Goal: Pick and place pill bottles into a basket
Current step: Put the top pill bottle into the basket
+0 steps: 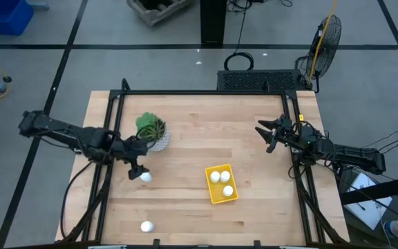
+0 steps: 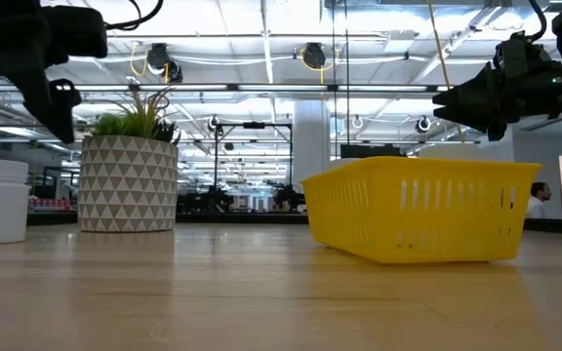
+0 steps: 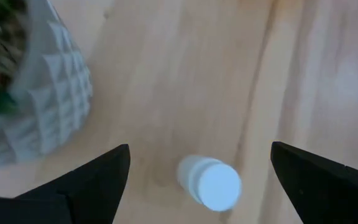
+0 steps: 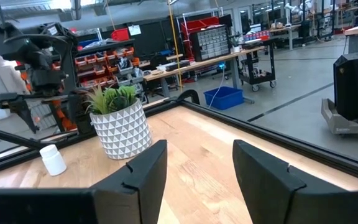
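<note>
The left pincer hangs wide open over a white pill bottle standing on the worktop, just near of the potted plant; its fingers are still above the bottle, not gripping it. Another bottle stands alone close to the worktop's near edge. The yellow basket lies right of centre with three bottles inside. The right pincer waits above the far right of the worktop, open and empty.
</note>
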`<state>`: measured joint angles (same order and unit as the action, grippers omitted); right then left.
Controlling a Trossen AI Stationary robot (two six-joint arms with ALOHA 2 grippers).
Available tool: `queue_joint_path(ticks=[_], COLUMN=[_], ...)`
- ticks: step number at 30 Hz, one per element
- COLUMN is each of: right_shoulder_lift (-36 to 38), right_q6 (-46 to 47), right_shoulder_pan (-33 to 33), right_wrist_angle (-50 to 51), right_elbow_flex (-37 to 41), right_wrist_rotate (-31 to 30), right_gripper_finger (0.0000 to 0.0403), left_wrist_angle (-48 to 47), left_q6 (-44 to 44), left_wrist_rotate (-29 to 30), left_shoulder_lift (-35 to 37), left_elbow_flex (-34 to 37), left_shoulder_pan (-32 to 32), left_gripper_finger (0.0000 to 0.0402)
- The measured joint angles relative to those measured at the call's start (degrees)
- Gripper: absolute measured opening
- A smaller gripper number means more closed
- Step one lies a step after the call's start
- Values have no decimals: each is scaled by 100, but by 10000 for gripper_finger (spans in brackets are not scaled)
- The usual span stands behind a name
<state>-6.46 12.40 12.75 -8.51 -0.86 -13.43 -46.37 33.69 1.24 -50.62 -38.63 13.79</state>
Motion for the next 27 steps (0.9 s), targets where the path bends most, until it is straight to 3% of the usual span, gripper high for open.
queue_joint_path(ticks=[8, 17, 27], right_shoulder_lift=[0, 0, 0], right_q6=[0, 0, 0], right_shoulder_pan=[0, 0, 0], right_wrist_angle=[13, 13, 13], right_elbow_flex=[0, 2, 0], right_wrist_rotate=[0, 0, 0], right_gripper_finger=[177, 174, 177], left_wrist_angle=[-57, -242, -417], left_q6=[581, 453, 410], left_wrist_rotate=[-167, -725, -677], left_shoulder_lift=[-849, -2239, -2666], left_elbow_flex=[-16, -343, -534], left_shoulder_pan=[577, 621, 620], left_gripper_finger=[395, 395, 395])
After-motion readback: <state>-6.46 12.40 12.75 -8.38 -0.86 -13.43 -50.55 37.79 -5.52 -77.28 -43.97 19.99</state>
